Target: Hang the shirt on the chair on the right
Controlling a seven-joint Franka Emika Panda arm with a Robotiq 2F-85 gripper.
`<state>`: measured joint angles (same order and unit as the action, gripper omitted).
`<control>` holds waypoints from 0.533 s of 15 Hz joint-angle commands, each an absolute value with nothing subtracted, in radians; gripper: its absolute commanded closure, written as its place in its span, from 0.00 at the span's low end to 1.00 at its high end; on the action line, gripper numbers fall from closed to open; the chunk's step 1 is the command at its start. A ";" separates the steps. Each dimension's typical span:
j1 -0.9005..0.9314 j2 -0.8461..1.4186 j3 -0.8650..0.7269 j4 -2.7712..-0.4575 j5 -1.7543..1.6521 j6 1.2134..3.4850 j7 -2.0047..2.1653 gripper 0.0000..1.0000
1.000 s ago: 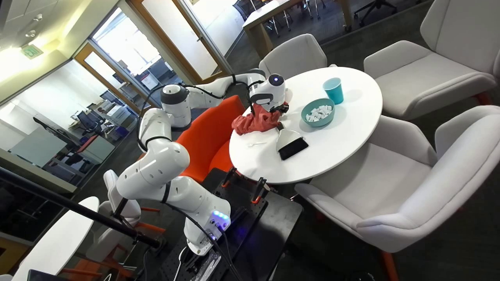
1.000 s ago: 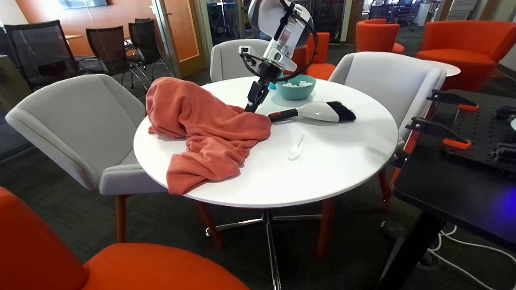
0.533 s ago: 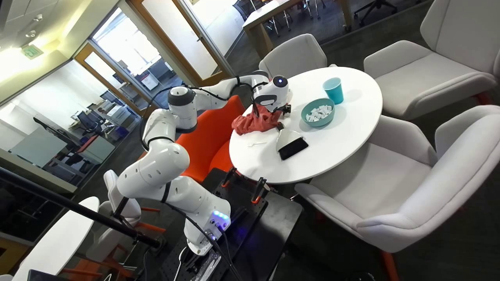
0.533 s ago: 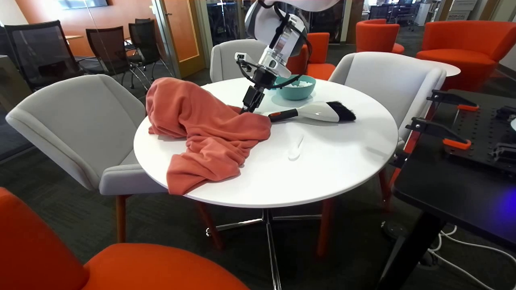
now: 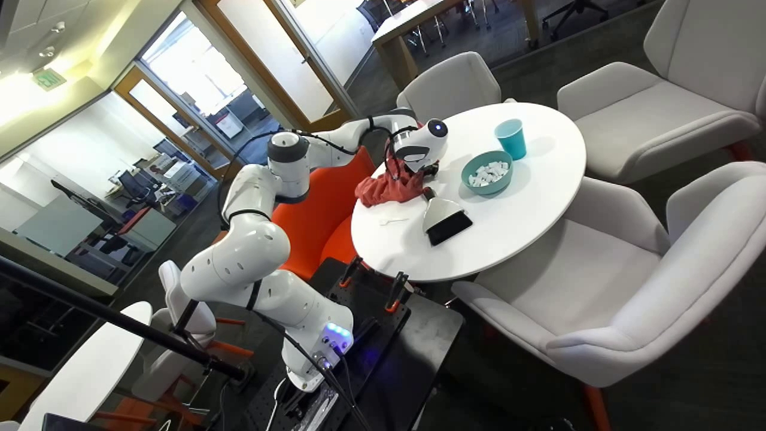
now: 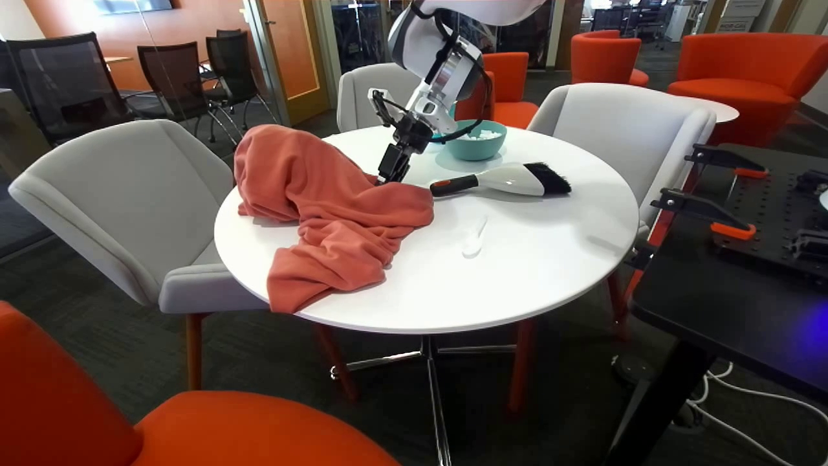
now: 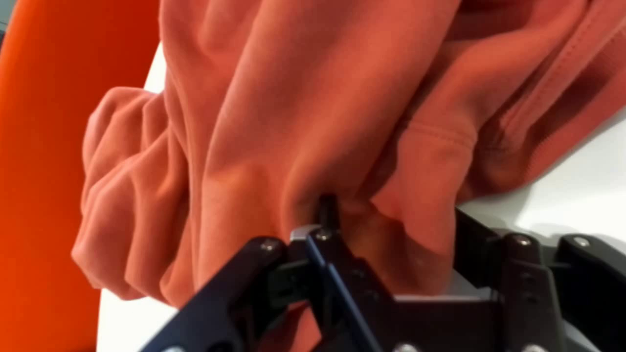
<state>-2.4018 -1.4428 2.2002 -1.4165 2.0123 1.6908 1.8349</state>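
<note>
The shirt is a salmon-red crumpled cloth [image 5: 389, 188] [image 6: 336, 200] on the white round table [image 5: 514, 221] [image 6: 511, 278], heaped near its edge in both exterior views. It fills most of the wrist view [image 7: 313, 98]. My gripper [image 6: 391, 171] points down into the shirt's far side, its tips partly hidden by cloth. In the wrist view the fingers [image 7: 393, 220] stand wide apart with a fold of shirt between them. An orange chair [image 5: 317, 209] [image 7: 63, 171] and a grey chair [image 5: 449, 87] [image 6: 129, 200] stand by the shirt; I cannot tell which chair is meant.
A brush with a black handle [image 5: 446, 218] [image 6: 511, 180] lies right beside the shirt. A white plastic spoon [image 6: 475, 236] lies on the table. A teal bowl with white pieces [image 5: 488, 173] [image 6: 475, 141] and a blue cup [image 5: 511, 139] stand farther off. More grey chairs [image 5: 574, 275] surround the table.
My gripper has moved left and slightly down in an exterior view, deeper into the shirt. The shirt's edge by the brush handle has shifted very slightly. Everything else is still.
</note>
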 commanded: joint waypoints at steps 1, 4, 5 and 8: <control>-2.420 -1.445 2.208 -1.380 2.011 1.613 1.866 0.80; -2.397 -1.422 2.193 -1.421 2.017 1.607 1.851 1.00; -2.386 -1.410 2.185 -1.441 2.017 1.610 1.844 1.00; -2.325 -1.360 2.139 -1.524 2.004 1.624 1.808 0.98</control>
<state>-2.3890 -1.4353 2.1826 -1.4170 2.0122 1.6371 1.8342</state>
